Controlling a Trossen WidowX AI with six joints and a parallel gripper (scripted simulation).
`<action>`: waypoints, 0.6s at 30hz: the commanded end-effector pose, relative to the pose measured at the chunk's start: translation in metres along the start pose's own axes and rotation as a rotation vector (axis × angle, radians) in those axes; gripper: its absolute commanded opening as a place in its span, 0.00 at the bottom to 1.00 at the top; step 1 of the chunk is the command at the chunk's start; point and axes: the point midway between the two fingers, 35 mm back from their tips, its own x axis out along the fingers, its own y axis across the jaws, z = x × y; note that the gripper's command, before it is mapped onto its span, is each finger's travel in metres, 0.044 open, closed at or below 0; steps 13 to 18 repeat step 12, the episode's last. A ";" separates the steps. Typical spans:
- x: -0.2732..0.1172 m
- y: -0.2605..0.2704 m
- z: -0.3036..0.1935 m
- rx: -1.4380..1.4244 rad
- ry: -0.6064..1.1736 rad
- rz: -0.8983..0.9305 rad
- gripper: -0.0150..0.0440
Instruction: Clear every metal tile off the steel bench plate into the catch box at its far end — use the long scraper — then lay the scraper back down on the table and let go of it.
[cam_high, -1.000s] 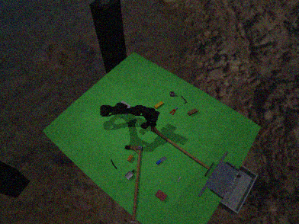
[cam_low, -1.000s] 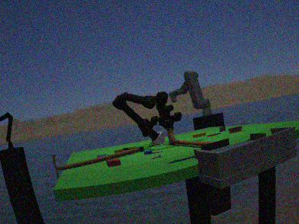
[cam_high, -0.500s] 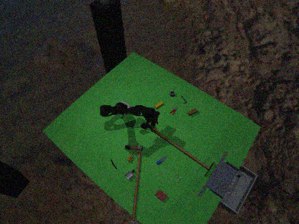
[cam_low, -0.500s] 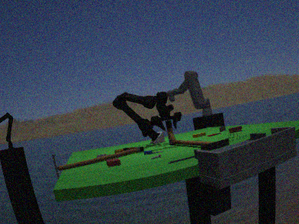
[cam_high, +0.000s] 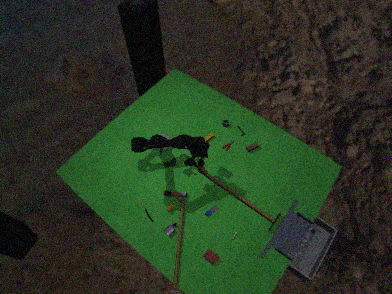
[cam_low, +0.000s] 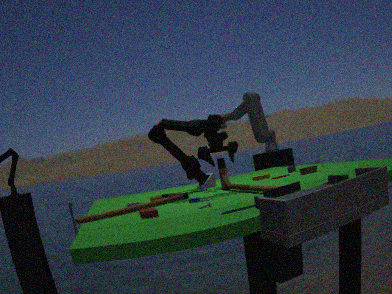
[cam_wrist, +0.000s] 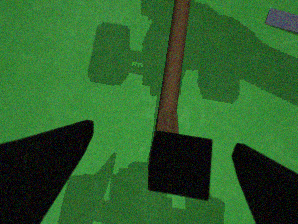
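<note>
The long scraper lies with its wooden handle stretching toward the steel plate. Its dark crosswise blade is beside the plate's near edge. My gripper is wide open at the handle's near end. In the wrist view the scraper's black grip block stands between the spread fingers, with a gap on each side. The catch box is at the plate's far end. Small pale pieces show around the plate's far part and the box; exactly which side they are on is unclear.
Another long wooden-handled tool lies on the green table. A red block, a blue piece, a brown block and red pliers lie around.
</note>
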 end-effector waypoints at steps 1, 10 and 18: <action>-0.013 0.002 0.008 0.009 -0.002 0.002 1.00; -0.037 0.004 0.017 0.009 0.003 0.004 1.00; -0.043 0.004 0.018 0.009 0.003 0.004 1.00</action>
